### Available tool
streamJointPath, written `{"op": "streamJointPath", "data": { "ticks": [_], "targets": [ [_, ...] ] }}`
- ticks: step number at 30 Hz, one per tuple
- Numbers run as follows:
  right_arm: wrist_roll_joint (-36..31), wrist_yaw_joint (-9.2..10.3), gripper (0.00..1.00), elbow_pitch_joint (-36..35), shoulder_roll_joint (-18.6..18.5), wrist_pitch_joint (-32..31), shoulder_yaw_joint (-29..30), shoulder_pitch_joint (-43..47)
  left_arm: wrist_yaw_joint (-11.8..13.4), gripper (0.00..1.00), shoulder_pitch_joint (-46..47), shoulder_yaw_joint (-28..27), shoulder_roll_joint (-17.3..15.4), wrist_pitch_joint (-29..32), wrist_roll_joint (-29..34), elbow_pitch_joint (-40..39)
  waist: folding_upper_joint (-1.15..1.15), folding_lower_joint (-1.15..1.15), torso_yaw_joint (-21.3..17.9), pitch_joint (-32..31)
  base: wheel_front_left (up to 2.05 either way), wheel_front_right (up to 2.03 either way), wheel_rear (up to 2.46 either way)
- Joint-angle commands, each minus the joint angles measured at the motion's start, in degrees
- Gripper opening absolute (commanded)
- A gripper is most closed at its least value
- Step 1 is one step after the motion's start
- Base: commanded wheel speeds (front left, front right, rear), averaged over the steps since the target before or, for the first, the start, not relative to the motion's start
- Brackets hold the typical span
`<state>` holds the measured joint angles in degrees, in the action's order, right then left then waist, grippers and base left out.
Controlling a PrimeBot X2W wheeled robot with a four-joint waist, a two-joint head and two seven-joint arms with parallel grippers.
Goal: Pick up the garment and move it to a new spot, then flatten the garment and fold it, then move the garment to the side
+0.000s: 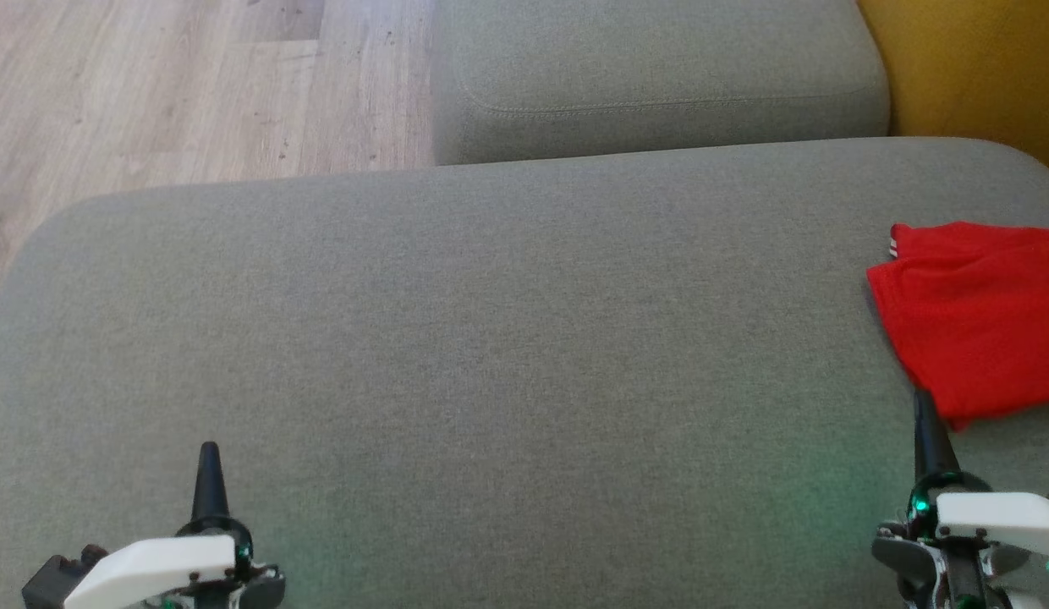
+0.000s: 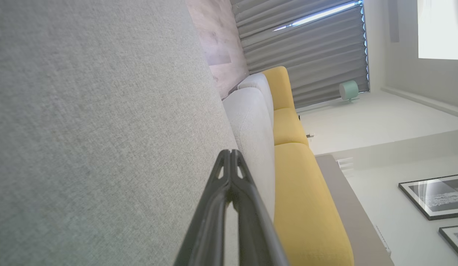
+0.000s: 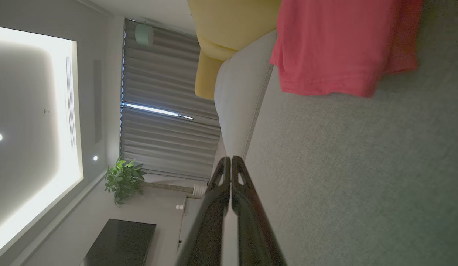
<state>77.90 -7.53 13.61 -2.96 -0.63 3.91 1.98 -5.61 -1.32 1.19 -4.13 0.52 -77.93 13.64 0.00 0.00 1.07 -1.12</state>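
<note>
A red cloth garment [image 1: 973, 321] lies folded at the right edge of the head view, a little above mid-height, and runs out of the frame on that side. A strip of white trim shows at its upper left corner. It rests flat on a broad grey woven seat cushion [image 1: 491, 338] that spreads across the lower two thirds of that view.

The left tool [image 1: 209, 452] rises from the lower left corner, its two dark fingers pressed together into one narrow point and holding nothing. In the left wrist view the same left tool [image 2: 231, 153] shows both fingers meeting at the tips beside bare grey fabric.

The right tool [image 1: 920, 402] rises from the lower right corner, likewise drawn narrow and empty, its point just beside the garment's lower left edge. In the right wrist view the right tool [image 3: 229, 159] sits at lower centre with fingertips together, and the garment [image 3: 336, 48] lies apart from it in the upper right.

A second grey cushion [image 1: 660, 76] fills the upper centre of the head view, with pale wooden floor [image 1: 152, 85] at upper left and yellow upholstery [image 1: 973, 68] at upper right.
</note>
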Motion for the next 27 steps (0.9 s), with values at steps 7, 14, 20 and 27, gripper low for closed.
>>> {"op": "streamJointPath", "data": {
  "ticks": [7, 14, 20, 27],
  "targets": [
    [6.1, 0.04, 0.0, -1.1, -1.4, -1.7, -0.4, -5.0, -0.9, 0.0, 4.6, -3.2, -0.6, 1.6, -6.1, -0.9, 0.0, 0.0, -0.4, 0.4, 0.0, 0.0, 0.0],
    [10.9, 0.04, 0.0, -0.4, -1.4, -2.9, 0.1, -6.4, -1.4, 0.0, 5.9, -4.3, -0.5, 2.8, -11.0, -0.3, 0.0, 0.0, -0.7, 0.9, 0.0, 0.0, 0.0],
    [14.2, 0.04, 0.0, 0.1, -1.4, -3.8, 0.4, -7.5, -1.7, 0.0, 6.8, -5.0, -0.5, 3.6, -14.4, 0.1, 0.0, 0.0, -0.9, 1.2, 0.0, 0.0, 0.0],
    [15.8, 0.04, 0.0, 0.3, -1.3, -4.3, 0.7, -8.0, -1.9, 0.0, 7.3, -5.5, -0.3, 4.2, -16.1, 0.3, 0.0, 0.0, -1.1, 1.3, 0.0, 0.0, 0.0]
  ]
}}
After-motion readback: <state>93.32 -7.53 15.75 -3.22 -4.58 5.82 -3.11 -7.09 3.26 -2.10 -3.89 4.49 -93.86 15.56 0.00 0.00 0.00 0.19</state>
